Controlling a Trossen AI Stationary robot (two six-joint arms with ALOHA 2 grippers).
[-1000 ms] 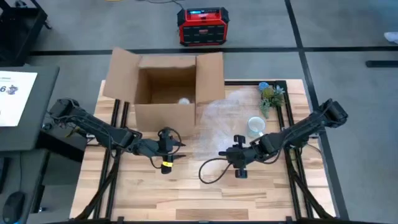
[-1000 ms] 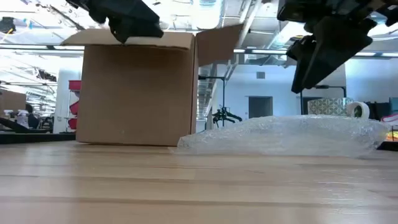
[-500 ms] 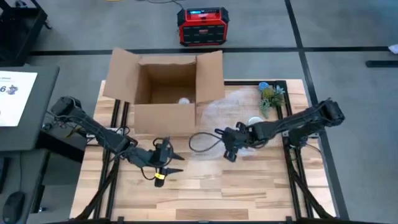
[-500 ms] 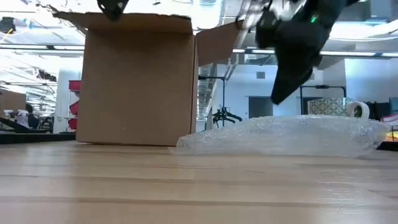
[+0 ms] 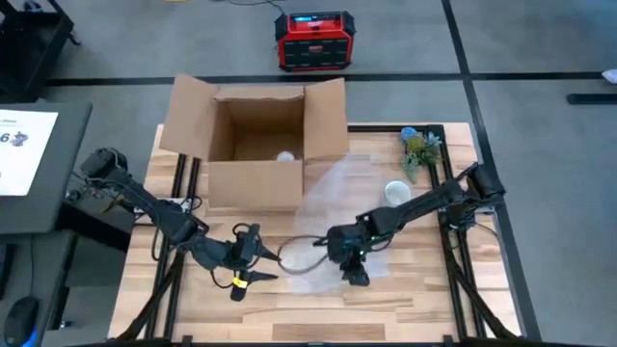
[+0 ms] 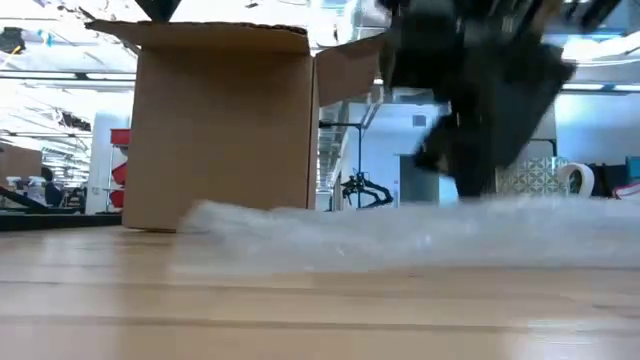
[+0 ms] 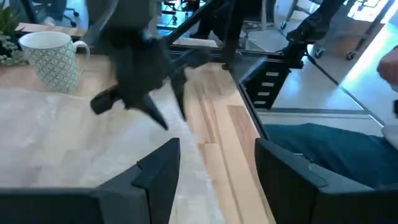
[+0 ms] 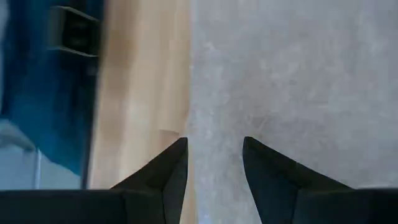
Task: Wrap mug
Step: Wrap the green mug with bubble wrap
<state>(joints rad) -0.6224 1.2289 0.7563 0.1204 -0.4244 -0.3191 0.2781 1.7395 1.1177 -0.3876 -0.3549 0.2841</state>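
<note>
High view: the mug (image 5: 396, 193) stands well apart from the right pincer (image 5: 353, 273), whose fingers are parted over bubble wrap (image 5: 328, 207).

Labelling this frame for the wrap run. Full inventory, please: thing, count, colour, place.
Box: 1, brown cardboard, open, table's far left.
Bubble wrap: 1 sheet, clear, spread from beside the box toward the table's near middle.
Mug: 1, white with green pattern, right of the wrap.
Plant: 1, green, far right corner.
Table: 1, light wood.
Power unit: 1, red and black, on the floor beyond the table.
Left gripper: 1, dark, open, near left, off the wrap.
Right gripper: 1, dark, open, over the wrap's near edge.
</note>
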